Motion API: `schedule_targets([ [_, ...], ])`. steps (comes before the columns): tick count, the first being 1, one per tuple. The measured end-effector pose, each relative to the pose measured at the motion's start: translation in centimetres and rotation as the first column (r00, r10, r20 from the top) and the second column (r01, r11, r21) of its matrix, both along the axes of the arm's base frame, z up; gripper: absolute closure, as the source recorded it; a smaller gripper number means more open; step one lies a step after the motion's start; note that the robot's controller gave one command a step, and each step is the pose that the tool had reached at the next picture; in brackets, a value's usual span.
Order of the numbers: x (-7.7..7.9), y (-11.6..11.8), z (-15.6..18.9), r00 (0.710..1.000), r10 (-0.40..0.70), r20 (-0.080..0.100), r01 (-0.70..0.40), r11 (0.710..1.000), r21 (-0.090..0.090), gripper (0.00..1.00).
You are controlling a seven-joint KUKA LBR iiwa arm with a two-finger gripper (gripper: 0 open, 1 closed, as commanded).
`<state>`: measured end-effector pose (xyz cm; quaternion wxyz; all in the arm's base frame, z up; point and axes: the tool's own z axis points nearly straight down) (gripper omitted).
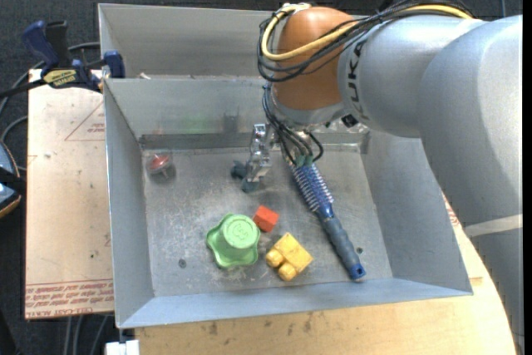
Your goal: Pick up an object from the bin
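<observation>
The gripper [252, 170] hangs low over the bin [125, 179] floor just behind the green cap [234, 240]; I cannot tell whether it is open or closed. The orange block [266, 218], the thing nearest it, lies at the cap's back right. A yellow block [288, 255] sits just right of the cap, a blue brush [328, 216] farther right, and a red thing [159, 166] well off to its back left.

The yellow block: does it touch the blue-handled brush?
No, the yellow block lies apart from the blue-handled brush, with bare floor of the bin between them.
</observation>
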<state>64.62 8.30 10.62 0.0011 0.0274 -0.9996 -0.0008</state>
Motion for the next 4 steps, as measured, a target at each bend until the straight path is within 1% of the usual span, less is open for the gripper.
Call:
schedule_targets([
  [1,0.5,-0.9,16.5,0.801,0.599,0.011,-0.599,0.801,-0.005,1.0],
  [2,-1.4,-0.7,2.3,0.855,0.519,-0.003,-0.519,0.855,0.003,1.0],
  [3,-0.8,-3.2,11.3,0.87,0.493,0.014,-0.493,0.87,-0.007,1.0],
  [4,-2.8,1.3,-0.7,0.971,0.238,-0.002,-0.238,0.971,0.002,1.0],
])
